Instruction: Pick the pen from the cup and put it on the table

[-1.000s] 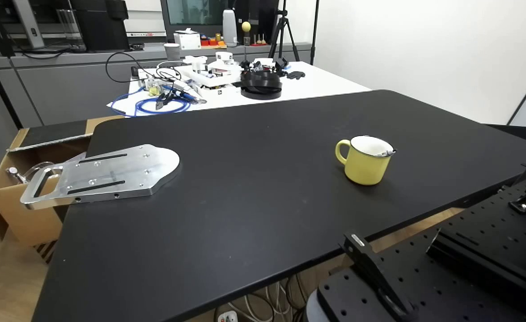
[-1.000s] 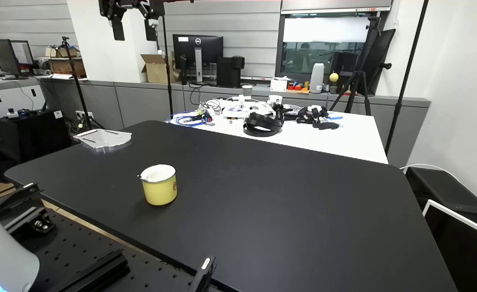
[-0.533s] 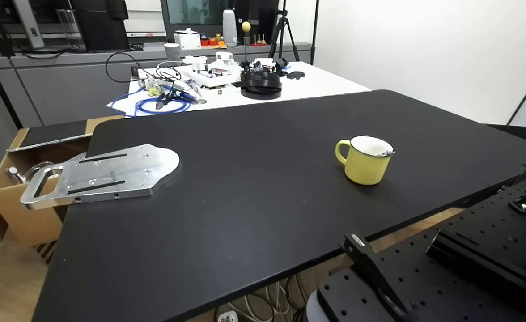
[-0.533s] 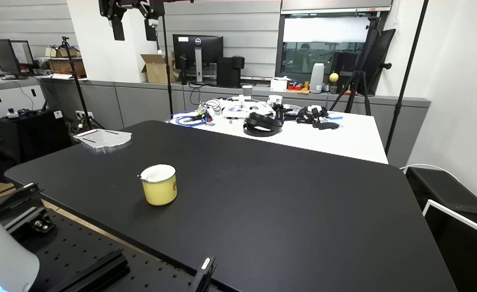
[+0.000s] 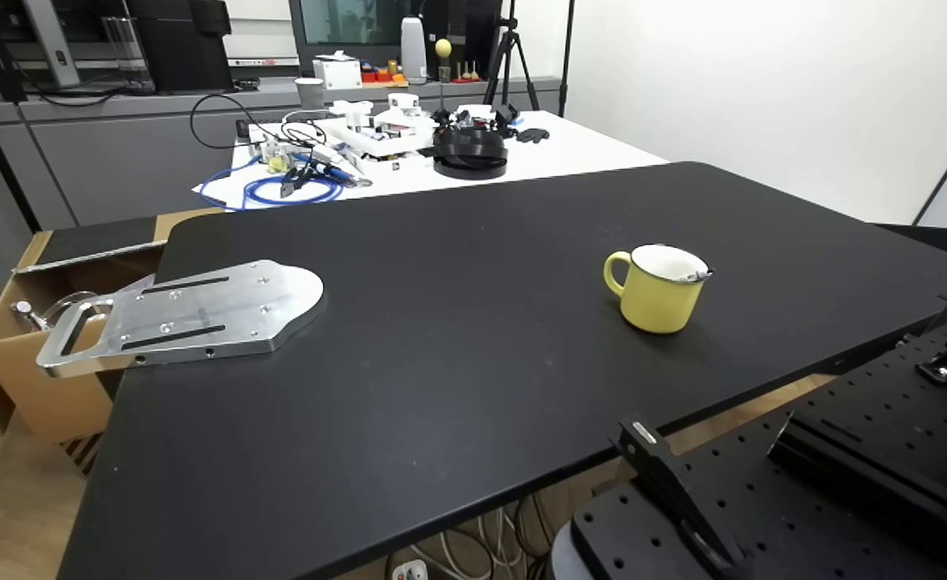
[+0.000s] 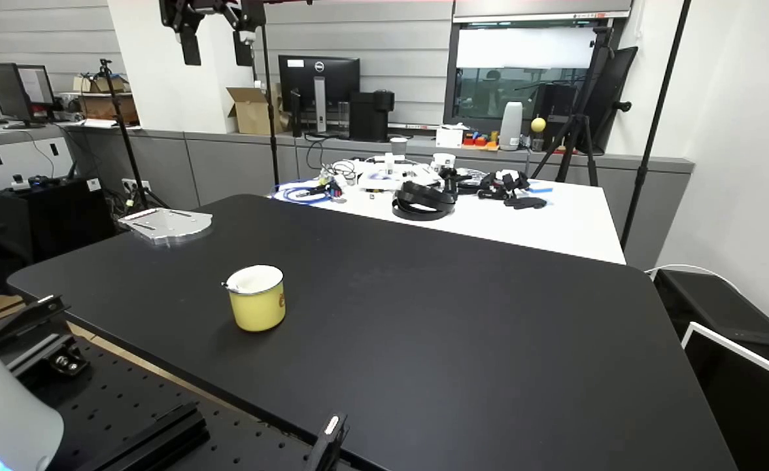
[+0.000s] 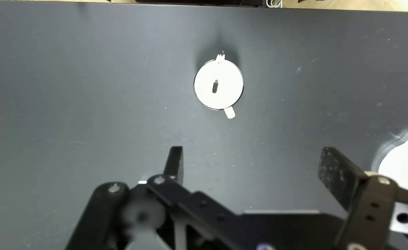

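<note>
Pen (image 7: pixel 220 58) leans in the yellow mug (image 5: pixel 657 302), pale end poking past the rim at the mug's top edge, upper middle of the wrist view. Short dark mark inside the mug: part of the pen or not, can't tell. Mug stands upright on the black tabletop (image 5: pixel 441 322) in both exterior views. Slotted metal plate (image 5: pixel 208 310) at frame left in an exterior view, not needed for the task.

Robotiq gripper (image 6: pixel 218 57) hangs high, upper left of the frame in an exterior view, well apart from the mug. Fingers spread wide, nothing between them; same in the wrist view, lower half.

Progress: about zero, judging from this. Pick not begun, place not begun. Left, most likely: move over the mug, come down, close on the protruding end, lift out, lower to the tabletop, let go. Pen end is thin and right at the rim, so a grab could catch the mug too.
</note>
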### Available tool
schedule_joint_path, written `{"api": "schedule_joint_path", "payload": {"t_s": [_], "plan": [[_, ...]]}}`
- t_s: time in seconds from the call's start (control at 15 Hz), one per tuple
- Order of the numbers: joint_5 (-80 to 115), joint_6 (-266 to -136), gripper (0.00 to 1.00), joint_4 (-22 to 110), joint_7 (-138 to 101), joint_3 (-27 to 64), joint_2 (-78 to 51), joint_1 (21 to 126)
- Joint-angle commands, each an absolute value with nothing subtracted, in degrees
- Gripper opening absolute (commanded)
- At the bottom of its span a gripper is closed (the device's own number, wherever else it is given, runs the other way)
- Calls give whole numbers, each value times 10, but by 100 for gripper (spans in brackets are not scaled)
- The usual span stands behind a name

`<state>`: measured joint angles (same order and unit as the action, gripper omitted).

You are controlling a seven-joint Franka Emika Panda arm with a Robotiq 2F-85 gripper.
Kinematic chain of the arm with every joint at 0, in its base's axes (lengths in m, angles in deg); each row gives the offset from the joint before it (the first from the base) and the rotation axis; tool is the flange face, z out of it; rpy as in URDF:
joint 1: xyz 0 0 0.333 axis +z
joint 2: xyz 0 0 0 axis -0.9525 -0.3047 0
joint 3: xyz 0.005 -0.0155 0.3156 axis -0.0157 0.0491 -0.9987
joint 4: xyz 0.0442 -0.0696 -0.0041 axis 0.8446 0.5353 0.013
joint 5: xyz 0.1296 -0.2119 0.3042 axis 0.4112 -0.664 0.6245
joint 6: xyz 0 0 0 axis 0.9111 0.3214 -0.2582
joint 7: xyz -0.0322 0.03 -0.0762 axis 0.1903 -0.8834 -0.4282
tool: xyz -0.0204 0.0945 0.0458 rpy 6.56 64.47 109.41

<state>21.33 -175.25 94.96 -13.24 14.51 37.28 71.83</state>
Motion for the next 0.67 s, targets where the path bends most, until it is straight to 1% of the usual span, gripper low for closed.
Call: {"api": "schedule_joint_path", "payload": {"t_s": [0.0, 0.6], "plan": [[214, -1768, 100, 952, -126, 150, 368, 721], [209, -1802, 100, 957, -112, 153, 315, 719]]}}
